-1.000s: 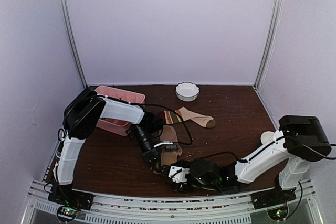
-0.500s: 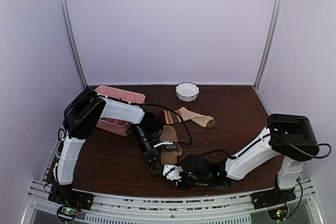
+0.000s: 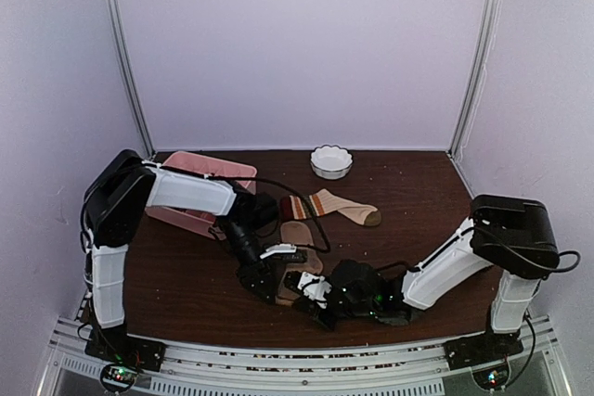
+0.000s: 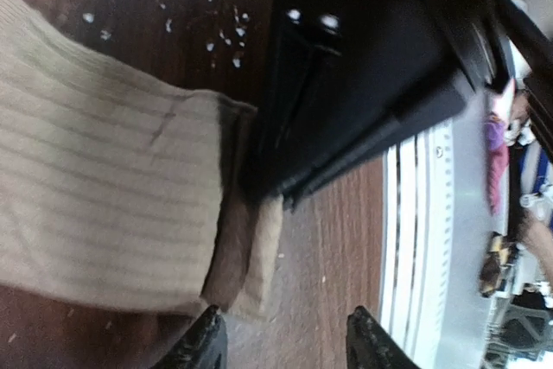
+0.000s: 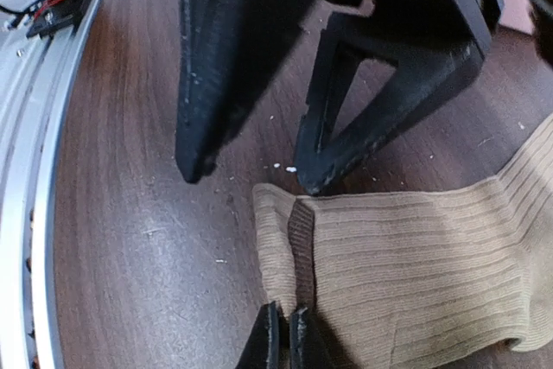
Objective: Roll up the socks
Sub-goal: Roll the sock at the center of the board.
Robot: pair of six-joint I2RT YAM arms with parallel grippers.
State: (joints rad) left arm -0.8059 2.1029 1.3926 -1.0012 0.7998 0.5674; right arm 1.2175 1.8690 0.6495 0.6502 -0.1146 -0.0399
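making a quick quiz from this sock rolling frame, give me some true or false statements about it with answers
1. The left end effector is open. True.
2. The white scalloped bowl sits inside the pink compartment tray. False: it stands on the dark wooden table near the far edge, apart from the tray.
3. The right end effector is shut at the folded end of the tan-brown ribbed knit sock. True.
4. The left end effector holds the beige sock with the red-green striped cuff. False: that sock lies unheld on the table, beyond both end effectors.
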